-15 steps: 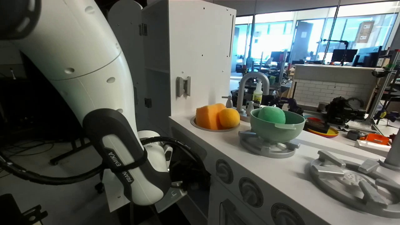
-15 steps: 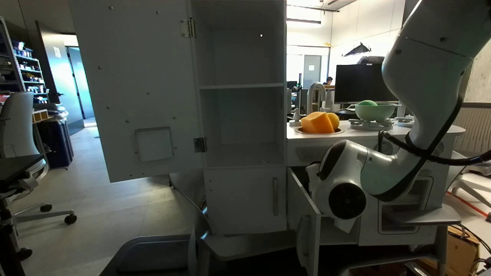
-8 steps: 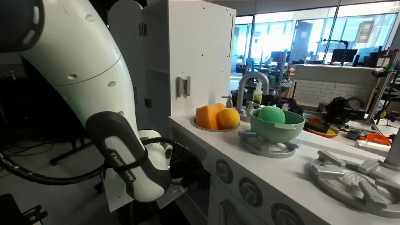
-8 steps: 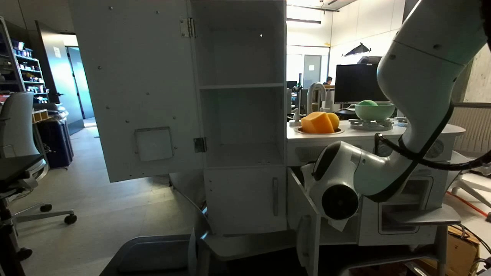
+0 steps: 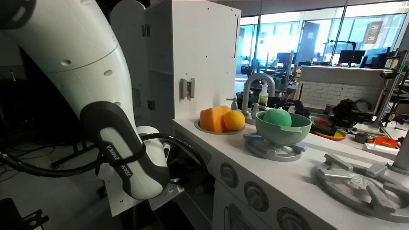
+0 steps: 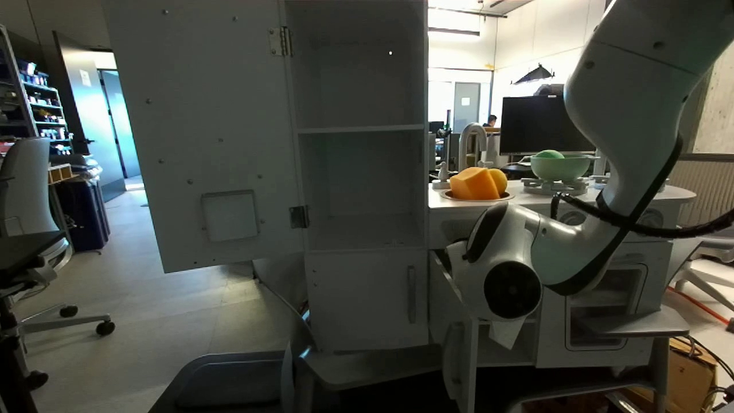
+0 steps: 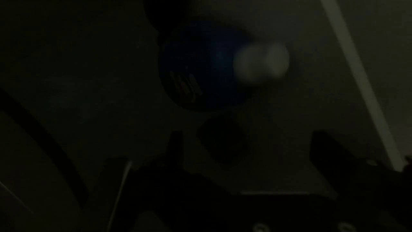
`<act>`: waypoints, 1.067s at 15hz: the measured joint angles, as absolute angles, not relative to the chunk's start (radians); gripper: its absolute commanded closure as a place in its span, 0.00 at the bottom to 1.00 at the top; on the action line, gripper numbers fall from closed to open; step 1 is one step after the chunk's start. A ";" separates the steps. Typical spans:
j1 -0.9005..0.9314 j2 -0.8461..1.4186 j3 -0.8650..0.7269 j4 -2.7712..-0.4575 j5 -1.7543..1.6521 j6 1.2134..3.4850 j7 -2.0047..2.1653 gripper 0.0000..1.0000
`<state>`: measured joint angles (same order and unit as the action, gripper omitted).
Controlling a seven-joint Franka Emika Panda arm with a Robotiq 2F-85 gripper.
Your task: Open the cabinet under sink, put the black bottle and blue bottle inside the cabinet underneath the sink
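Sitting under the front edge of the bench (image 5: pixel 230 143), near a corner, the cabinet (image 6: pixel 510 358) is open. Beside the arm (image 6: pixel 639 160), the door (image 6: pixel 447 312) may cramp sideways moves. The hand (image 7: pixel 246 141) is wide, gripping nothing visible. Ahead of it, apparently inside, the blue bottle (image 7: pixel 199 64) should be light and slippery; grip its body. A dark shape (image 7: pixel 165 13), too dim to name, crowds it; avoid the cap (image 7: pixel 262 62).

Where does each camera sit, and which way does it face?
An exterior view: higher than the counter, looking slantwise toward the tall cabinet; arm on image left.
An exterior view: before the tall cabinet, facing it and the open under-sink door; arm on image right.
Wrist view: on the arm, facing a dimly lit blue bottle; open end effector along the bottom.
Both exterior views share the arm, bowl and faucet.
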<state>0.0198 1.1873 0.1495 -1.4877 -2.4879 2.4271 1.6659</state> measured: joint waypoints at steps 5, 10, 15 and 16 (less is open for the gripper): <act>-0.001 1.023 0.161 -1.669 -2.391 2.556 1.579 0.00; -0.026 0.832 0.148 -1.887 -2.086 2.628 1.283 0.00; -0.052 0.571 0.100 -2.127 -1.720 2.757 0.906 0.00; -0.066 0.520 0.100 -2.168 -1.647 2.778 0.839 0.00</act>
<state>-0.0659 0.5198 0.1003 -2.1675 -1.6465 2.7781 0.8392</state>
